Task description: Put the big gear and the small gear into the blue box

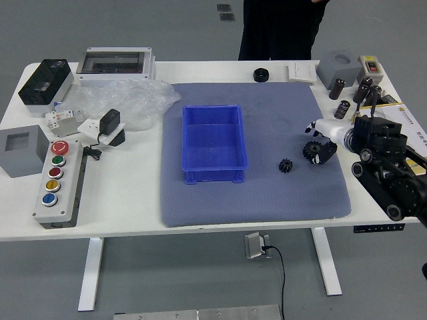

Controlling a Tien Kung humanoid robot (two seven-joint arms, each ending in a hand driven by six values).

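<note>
My right hand (317, 141) is over the right part of the blue-grey mat, with fingers spread on either side of the big black gear (311, 150); it does not grasp the gear, which lies on the mat. Left of it the small black gear (285, 165) lies on the same mat. The blue box (214, 175) stands open-topped on the mat's left half, with nothing visible inside. The left arm is out of view.
Small black cylinders (342, 109) stand beyond the right hand. A button panel (61, 180), a clear plastic bag (127, 103) and grey blocks are at the left. A black roll (261, 75) and a person (280, 30) are at the far side.
</note>
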